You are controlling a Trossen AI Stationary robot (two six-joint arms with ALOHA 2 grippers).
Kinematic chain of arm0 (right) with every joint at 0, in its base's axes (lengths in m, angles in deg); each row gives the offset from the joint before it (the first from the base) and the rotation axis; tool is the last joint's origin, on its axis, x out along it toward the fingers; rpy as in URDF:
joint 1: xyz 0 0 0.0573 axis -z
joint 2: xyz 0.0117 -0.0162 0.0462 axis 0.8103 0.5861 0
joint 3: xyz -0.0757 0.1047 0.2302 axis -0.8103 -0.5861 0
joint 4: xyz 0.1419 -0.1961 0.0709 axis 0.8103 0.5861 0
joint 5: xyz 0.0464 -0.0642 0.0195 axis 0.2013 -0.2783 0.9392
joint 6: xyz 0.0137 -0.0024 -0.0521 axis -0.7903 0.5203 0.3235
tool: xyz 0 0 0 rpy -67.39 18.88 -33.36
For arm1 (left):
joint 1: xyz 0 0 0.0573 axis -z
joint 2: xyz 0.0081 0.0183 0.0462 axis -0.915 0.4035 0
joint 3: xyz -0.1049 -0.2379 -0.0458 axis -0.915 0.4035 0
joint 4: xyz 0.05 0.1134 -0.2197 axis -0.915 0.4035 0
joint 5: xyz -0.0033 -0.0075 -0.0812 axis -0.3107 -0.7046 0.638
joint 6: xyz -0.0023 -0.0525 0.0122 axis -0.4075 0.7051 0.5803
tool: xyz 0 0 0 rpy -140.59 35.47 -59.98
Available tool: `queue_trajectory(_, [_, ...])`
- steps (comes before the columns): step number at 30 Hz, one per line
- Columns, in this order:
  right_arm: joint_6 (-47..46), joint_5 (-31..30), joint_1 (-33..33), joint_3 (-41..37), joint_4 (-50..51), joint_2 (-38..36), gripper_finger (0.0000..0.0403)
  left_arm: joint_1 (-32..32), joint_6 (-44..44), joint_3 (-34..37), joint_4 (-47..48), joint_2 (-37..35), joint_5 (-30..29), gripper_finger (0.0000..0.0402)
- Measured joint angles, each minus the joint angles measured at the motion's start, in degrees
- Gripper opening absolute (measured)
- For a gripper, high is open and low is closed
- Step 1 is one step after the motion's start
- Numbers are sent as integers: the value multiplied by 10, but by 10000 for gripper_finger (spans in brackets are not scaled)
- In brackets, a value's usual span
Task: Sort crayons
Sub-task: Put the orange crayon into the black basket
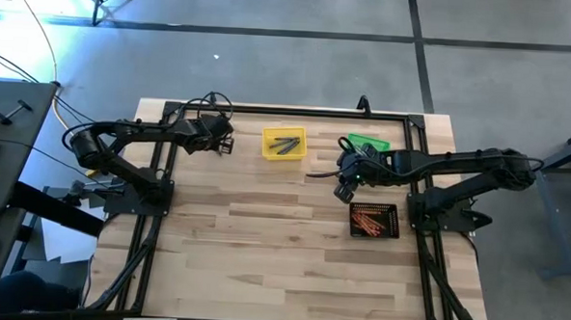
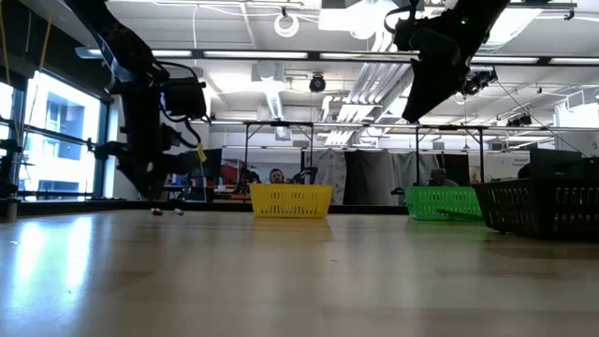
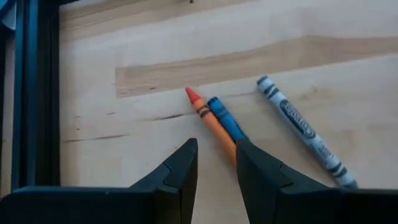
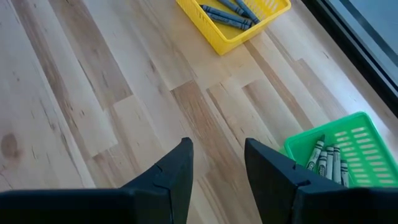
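Left gripper (image 3: 216, 163) low over the table (image 1: 262, 246) at about ten o'clock, fingers apart with nothing between them. Just ahead: orange crayon (image 3: 209, 121) and blue crayon (image 3: 225, 118) lying side by side and touching, grey crayon (image 3: 305, 132) near but apart. Right gripper (image 4: 217, 163) raised near two o'clock, fingers also parted, empty. Blue crayons in yellow bin (image 1: 284, 144) at twelve, grey ones in green bin (image 4: 346, 149), orange-red ones in black bin (image 1: 375, 221) at three.

Bright ceiling lights, window glare at low view's left, sheen on table (image 2: 281, 271), arms silhouetted
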Motion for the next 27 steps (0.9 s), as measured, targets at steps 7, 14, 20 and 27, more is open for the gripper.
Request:
queue_trajectory(7, [3,0,0,0,0,0,139,-6,10,0,-11,12,9,97])
queue_trajectory(14, [3,0,0,0,0,0,139,-6,14,0,-31,61,10,97])
queue_trajectory(20, [1,11,0,0,0,0,139,-7,11,-2,-39,91,9,97])
queue_trajectory(27, [1,13,-1,0,0,0,139,-9,-3,-4,-21,106,9,85])
